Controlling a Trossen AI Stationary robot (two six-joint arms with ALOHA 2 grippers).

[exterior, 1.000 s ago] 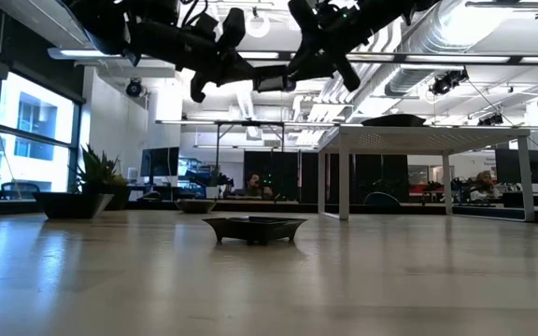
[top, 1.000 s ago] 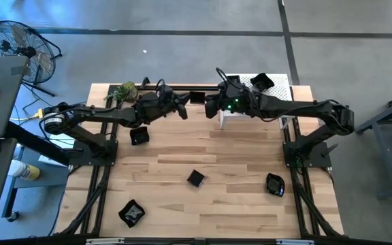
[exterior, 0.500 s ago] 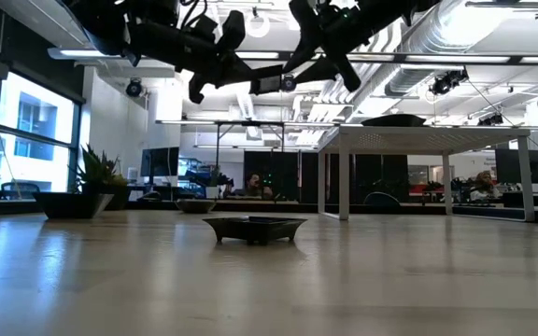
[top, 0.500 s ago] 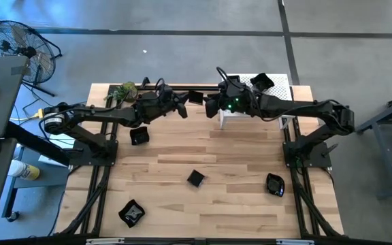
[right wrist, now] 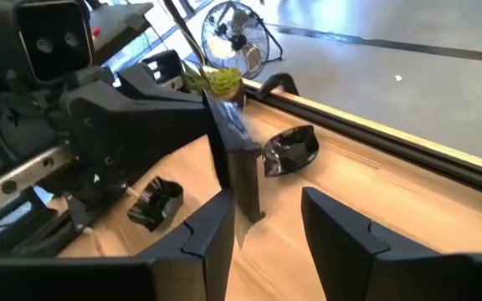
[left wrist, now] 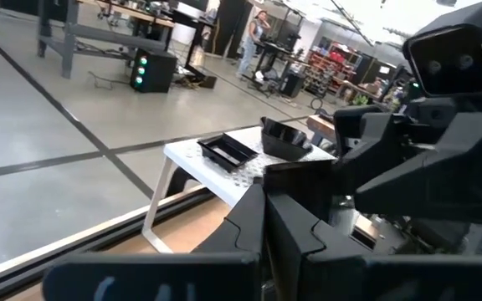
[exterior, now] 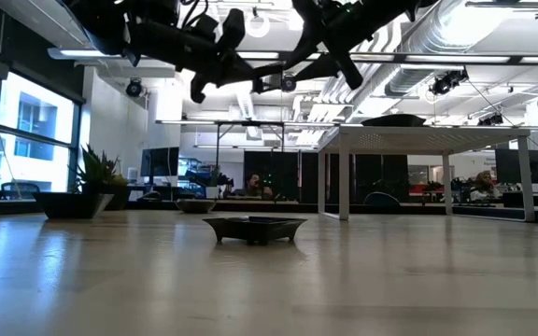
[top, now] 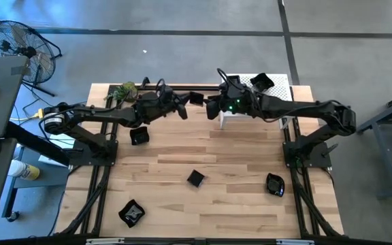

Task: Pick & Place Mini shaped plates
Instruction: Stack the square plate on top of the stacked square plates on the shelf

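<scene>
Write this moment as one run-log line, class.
stage: mid-air handover over table's back edge | left gripper: shut on mini plate, held on edge | right gripper: open, fingertips just short of plate

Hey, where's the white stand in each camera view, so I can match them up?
High view: white stand at the table's far edge, under the right arm.
Low view: stand right of centre, far across the table.
Left wrist view: stand mid-picture, beyond the fingers.
Right wrist view: not in it.
Shared landmark: the black plate on its top.
</scene>
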